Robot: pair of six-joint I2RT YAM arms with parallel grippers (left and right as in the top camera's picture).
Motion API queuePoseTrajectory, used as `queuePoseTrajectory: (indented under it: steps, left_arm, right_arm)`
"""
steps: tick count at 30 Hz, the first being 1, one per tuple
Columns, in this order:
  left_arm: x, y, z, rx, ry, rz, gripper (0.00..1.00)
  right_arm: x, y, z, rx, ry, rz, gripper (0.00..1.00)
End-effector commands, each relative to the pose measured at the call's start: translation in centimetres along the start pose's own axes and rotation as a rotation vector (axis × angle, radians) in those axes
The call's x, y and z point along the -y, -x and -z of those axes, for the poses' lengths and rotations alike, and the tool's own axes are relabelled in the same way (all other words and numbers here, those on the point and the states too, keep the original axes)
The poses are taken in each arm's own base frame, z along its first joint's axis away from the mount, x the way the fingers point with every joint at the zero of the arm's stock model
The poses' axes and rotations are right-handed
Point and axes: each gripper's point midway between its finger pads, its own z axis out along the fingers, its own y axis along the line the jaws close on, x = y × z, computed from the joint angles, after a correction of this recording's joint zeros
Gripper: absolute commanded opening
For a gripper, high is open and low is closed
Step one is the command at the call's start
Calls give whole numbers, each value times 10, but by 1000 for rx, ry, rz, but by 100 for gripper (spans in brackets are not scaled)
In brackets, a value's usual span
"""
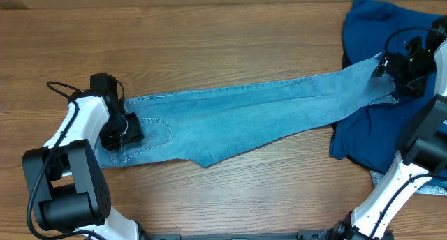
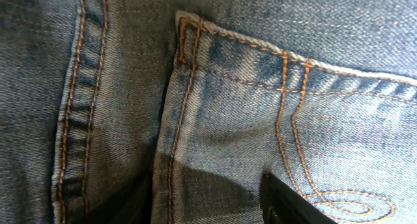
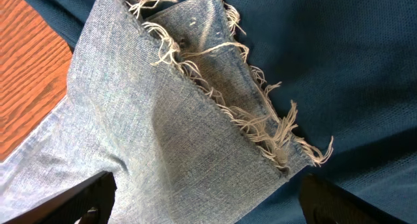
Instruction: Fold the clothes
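The light-wash denim jeans lie stretched across the table, waist at the left, frayed hems at the right on a dark blue garment. My left gripper sits low over the waist by the stitched back pocket; its fingers are apart with denim between them. My right gripper is open above the hem end. The right wrist view shows the frayed hems between its spread fingers, not touched.
A large dark royal-blue garment covers the table's right side, under the jeans' leg ends. A pale cloth edge shows at the lower right by the right arm's base. Bare wood lies at the far side and front middle.
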Motion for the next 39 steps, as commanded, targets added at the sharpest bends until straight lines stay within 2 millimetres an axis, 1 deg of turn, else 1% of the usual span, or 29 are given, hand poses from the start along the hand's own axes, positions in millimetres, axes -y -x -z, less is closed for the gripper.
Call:
queuePoseTrajectory:
  steps: [1,6,7,9,11,12,14,15,17,19,22,24,27,28,30,31,36,38,39]
  left_arm:
    - [-10,-5,-1,3,48,26,55]
    - [-10,-5,-1,0,49,26,56]
    - [-10,-5,-1,0,49,26,56]
    - [-10,-5,-1,0,49,26,56]
    - [-10,-5,-1,0,48,26,56]
    - [-10,-5,-1,0,48,26,56]
    - [-10,-5,-1,0,49,26,56]
    - [-10,-5,-1,0,49,26,56]
    - [-10,-5,-1,0,49,26,56]
    - [-10,-5,-1,0,49,26,56]
    - [-10,-7,-1,-5,50,25,56]
    - [-10,-6,-1,-4,50,25,56]
    - [-10,-7,-1,-5,49,25,56]
    - [-10,-7,-1,-7,50,25,56]
    - [-10,-7,-1,-7,50,25,56]
    - [-10,-7,-1,-7,50,25,56]
    - [-10,-8,-1,-9,50,21,56]
    - [-10,-8,-1,-9,51,17,57]
    - [-10,-7,-1,-9,50,17,57]
  right_arm:
    - [-2,-2,-9,-22,29,-9,92]
    - [1,-10,-34,-58,43,-18,91]
    - [0,-9,-36,-57,51,-18,90]
    - [-4,-6,-37,-45,72,-16,83]
    - [-5,-5,-37,-38,82,-14,72]
    - [-6,-4,-37,-34,83,-13,55]
    - [-5,-3,-37,-32,82,-13,26]
    - [-4,-3,-36,-30,81,-15,20]
    - [-1,-2,-35,-29,81,-23,11]
    - [5,0,-29,-23,80,-38,7]
    - [32,6,-8,0,46,-136,6]
    - [48,9,3,20,45,-171,8]
    - [73,10,7,36,44,-223,11]
    - [75,10,8,37,44,-228,12]
    - [79,9,8,38,43,-236,19]
    - [79,9,8,37,43,-236,20]
    - [78,7,4,27,44,-235,22]
    - [77,4,4,17,50,-237,24]
    - [72,4,6,15,74,-236,25]
